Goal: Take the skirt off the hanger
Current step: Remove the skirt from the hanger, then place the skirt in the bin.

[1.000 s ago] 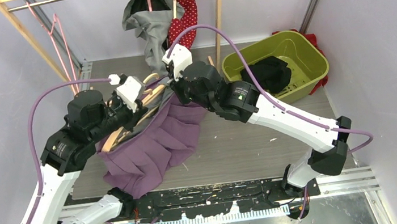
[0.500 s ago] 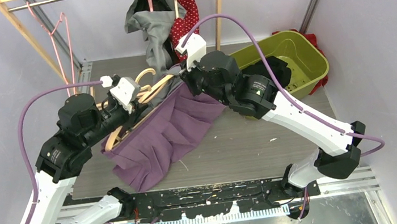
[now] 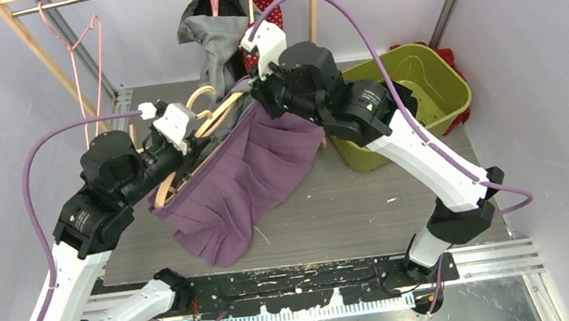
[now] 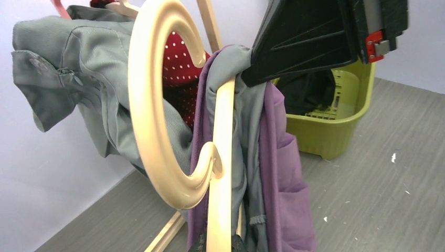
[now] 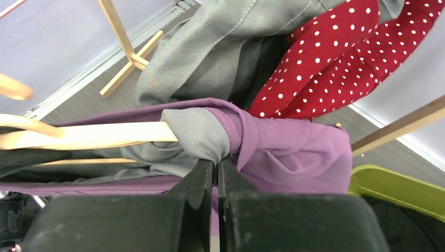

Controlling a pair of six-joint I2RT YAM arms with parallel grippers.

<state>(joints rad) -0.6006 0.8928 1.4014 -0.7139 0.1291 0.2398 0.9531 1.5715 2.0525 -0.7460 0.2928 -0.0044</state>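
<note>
Purple pleated cloth, the skirt (image 3: 244, 180), hangs from a wooden hanger (image 3: 215, 121) tilted above the grey tabletop (image 3: 352, 201). A green bin (image 3: 431, 81) sits to the right and a grey garment (image 3: 204, 35) hangs behind. Both arms bend inward, left pincer (image 3: 181, 142) low, right pincer (image 3: 260, 106) high.

The left wrist view shows the hanger's smooth curved hook. That pincer grips the wooden hanger.

The right wrist view shows the right pincer pressed together, pinching the skirt's bunched band at the hanger's end, with a red dotted garment (image 5: 336, 58) behind.
</note>
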